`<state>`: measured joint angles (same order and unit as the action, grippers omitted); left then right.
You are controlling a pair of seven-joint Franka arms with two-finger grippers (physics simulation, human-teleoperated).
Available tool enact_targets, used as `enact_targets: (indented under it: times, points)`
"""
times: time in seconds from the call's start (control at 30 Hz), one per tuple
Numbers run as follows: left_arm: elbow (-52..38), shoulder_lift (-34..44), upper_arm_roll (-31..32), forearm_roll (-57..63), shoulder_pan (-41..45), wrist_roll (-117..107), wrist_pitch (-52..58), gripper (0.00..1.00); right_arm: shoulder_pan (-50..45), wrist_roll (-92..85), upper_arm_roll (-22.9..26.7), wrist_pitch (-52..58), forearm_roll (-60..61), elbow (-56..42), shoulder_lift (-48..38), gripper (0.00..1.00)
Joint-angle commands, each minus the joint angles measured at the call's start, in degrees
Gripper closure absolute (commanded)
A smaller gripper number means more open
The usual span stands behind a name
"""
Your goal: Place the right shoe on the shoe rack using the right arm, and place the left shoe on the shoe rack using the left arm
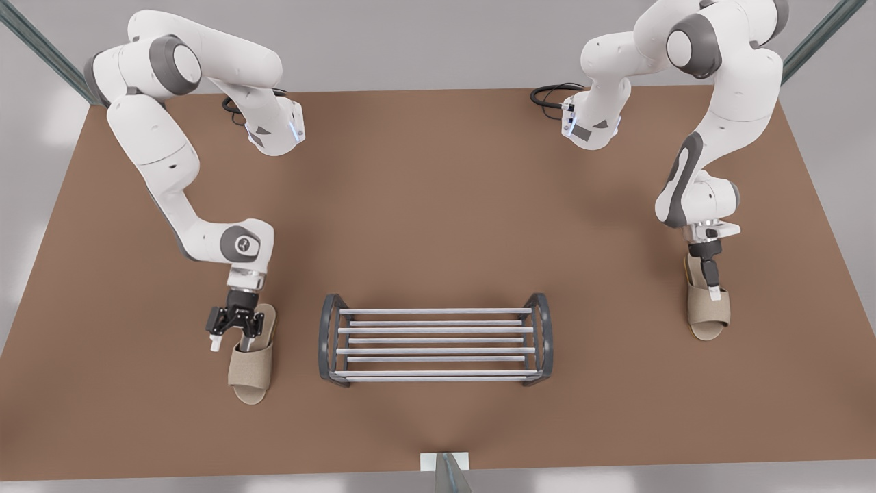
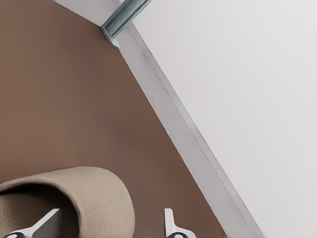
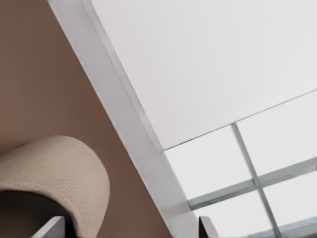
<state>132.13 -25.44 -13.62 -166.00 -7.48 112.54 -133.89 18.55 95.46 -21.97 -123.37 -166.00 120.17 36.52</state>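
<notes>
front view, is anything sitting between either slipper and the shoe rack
Nothing visible does. Only bare table separates the shoe rack from the left tool's slipper and the right tool's slipper. The left tool and right tool are already at their slippers, open.
</notes>
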Motion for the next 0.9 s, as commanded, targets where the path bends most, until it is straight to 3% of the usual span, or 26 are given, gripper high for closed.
enact_targets:
  times: [0.0,0.3,0.37,0.5,0.57,0.7,0.73,0.77,0.8,0.87]
  points:
    - [0.0,0.0,0.3,-4.8,0.0,0.9,-0.1,0.00,0.0,9.1,0.0,-0.4,-2.2,-0.9,0.4,0.03]
    - [-2.3,-1.7,0.3,-4.8,0.0,0.8,-1.7,0.00,-0.1,9.1,0.0,-2.3,-2.2,-4.5,2.3,0.00]
    - [-2.6,-2.1,0.4,-4.8,0.0,0.8,-1.8,0.15,-0.3,9.1,0.0,-2.3,-2.0,-4.3,3.1,0.00]
    - [-2.8,-2.6,0.7,-4.8,0.0,0.8,-1.8,0.14,-0.2,6.7,0.0,-3.5,-2.1,-4.5,3.1,0.00]
    - [-3.1,-3.0,0.7,-4.8,0.0,-0.1,-1.8,0.25,0.0,3.4,1.2,-7.4,-2.2,-7.5,3.1,0.00]
    - [-3.1,-3.0,0.7,-4.8,0.0,-0.1,-1.8,0.25,-0.4,3.4,2.4,-7.2,-2.2,-9.4,5.0,0.00]
    - [-3.4,-3.0,0.7,-4.8,0.0,-0.1,-1.9,0.34,-0.5,3.4,2.4,-7.1,-2.2,-9.4,5.1,0.00]
    - [-3.4,-3.0,0.7,-4.8,0.0,-0.1,-1.9,0.35,-0.6,3.4,2.4,-7.1,-2.2,-9.4,5.1,0.16]
    - [-3.4,-3.0,0.7,-4.8,0.0,-0.1,-1.9,0.35,-0.7,3.4,2.4,-7.0,-2.2,-9.4,5.0,0.79]
    - [-3.4,-3.0,0.7,-4.8,0.0,-0.1,-1.8,0.35,-0.8,3.4,2.3,-7.0,-2.5,-9.4,4.9,0.79]
